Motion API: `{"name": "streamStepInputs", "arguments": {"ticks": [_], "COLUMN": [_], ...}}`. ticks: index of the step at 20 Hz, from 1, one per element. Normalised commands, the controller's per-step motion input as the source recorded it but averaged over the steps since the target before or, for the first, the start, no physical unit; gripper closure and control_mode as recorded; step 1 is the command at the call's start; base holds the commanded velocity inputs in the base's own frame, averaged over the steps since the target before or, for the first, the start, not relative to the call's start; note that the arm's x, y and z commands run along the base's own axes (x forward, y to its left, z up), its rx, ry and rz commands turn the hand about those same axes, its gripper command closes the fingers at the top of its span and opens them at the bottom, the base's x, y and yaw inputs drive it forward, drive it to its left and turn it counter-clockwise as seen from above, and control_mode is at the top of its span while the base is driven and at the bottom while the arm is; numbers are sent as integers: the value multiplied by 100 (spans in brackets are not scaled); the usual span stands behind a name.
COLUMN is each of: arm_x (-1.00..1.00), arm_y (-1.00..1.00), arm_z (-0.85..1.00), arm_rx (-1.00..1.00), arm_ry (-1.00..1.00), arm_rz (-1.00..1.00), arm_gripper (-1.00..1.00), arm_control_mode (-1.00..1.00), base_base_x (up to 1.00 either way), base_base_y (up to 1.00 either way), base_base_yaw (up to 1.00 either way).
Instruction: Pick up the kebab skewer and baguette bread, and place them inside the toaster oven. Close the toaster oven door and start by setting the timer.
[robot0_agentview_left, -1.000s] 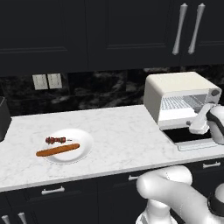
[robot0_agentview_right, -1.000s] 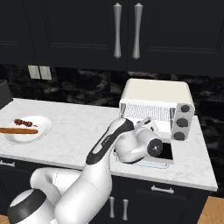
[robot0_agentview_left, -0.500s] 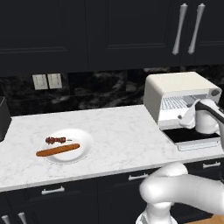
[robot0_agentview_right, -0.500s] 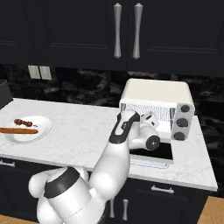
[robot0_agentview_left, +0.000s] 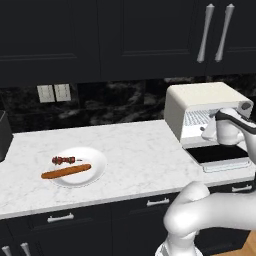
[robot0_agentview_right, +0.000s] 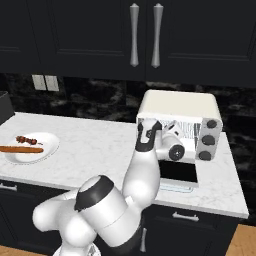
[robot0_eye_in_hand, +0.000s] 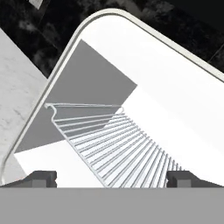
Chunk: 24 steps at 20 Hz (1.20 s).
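The pincer (robot0_eye_in_hand: 111, 178) is spread wide and empty, facing the cream-white toaster oven's (robot0_agentview_left: 197, 102) wire rack (robot0_eye_in_hand: 118, 140). Far leftward, the long orange-brown baguette bread (robot0_agentview_left: 66, 171) is judged light, stiff, best gripped mid-length.

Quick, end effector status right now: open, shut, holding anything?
End effector: open, holding nothing, facing the wire rack inside the toaster oven.

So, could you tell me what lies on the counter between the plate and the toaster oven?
Nothing: in the left base view the marble counter is bare between the plate and the toaster oven.
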Motion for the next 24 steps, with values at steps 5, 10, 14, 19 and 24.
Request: {"name": "streamStepInputs", "arguments": {"ticks": [5, 10, 14, 19, 24], "arm_x": [16, 17, 42, 38, 37], "arm_y": [-12, -12, -4, -4, -12], "arm_z": [-19, -22, -4, -24, -5], "arm_rx": [-9, -3, 0, 0, 0], "arm_ry": [0, 4, 0, 2, 0], "arm_rz": [0, -1, 0, 0, 0], "arm_gripper": [-100, -100, -100, -100, -100], "arm_control_mode": [-100, -100, -100, -100, -100], "base_base_x": [0, 0, 0, 0, 0], "base_base_y": [0, 0, 0, 0, 0], "base_base_yaw": [0, 0, 0, 0, 0]}}
